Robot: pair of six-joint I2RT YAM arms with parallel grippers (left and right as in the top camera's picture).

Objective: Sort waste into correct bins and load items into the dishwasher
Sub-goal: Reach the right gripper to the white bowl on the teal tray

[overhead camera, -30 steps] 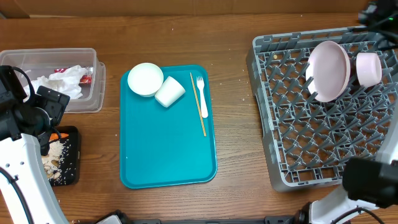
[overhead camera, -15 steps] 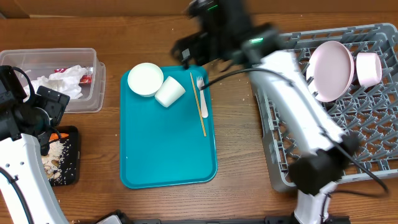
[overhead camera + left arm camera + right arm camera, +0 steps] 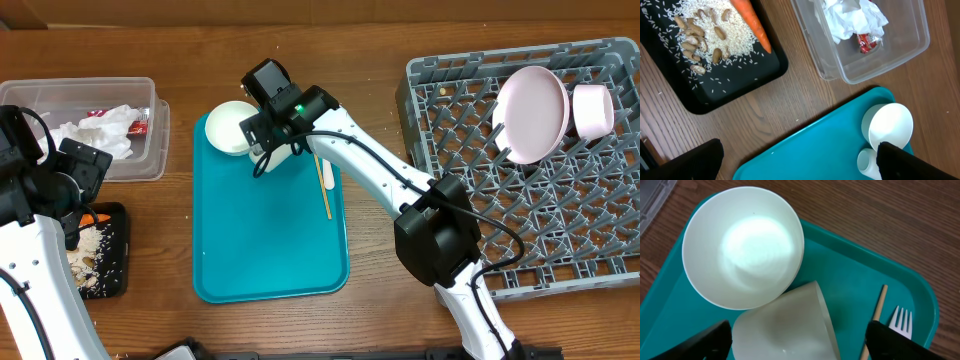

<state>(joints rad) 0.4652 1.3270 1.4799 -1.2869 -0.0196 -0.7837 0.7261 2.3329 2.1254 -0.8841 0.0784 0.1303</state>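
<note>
My right gripper (image 3: 268, 140) hangs open over the top of the teal tray. In the right wrist view its fingertips (image 3: 705, 341) stand either side of the small white cup (image 3: 785, 325), which lies on its side. A white bowl (image 3: 742, 247) touches the cup, and a white fork (image 3: 900, 321) lies to the right. My left gripper (image 3: 795, 165) is open and empty, high up to the left of the teal tray. The clear tub (image 3: 865, 60) holds napkins (image 3: 852, 17) and a red wrapper (image 3: 869, 42). The black tray (image 3: 715, 95) holds rice, nuts and a carrot (image 3: 747, 20).
The grey dish rack (image 3: 500, 230) at right holds a pink plate (image 3: 530, 112) and a pinkish bowl (image 3: 592, 108) at its back. A wooden chopstick (image 3: 325, 190) lies on the teal tray (image 3: 270, 250). The right arm's white link crosses from the rack's front corner.
My right arm has swung left from the dish rack across the table to the top of the teal tray, over the cup. The left arm has not moved.
</note>
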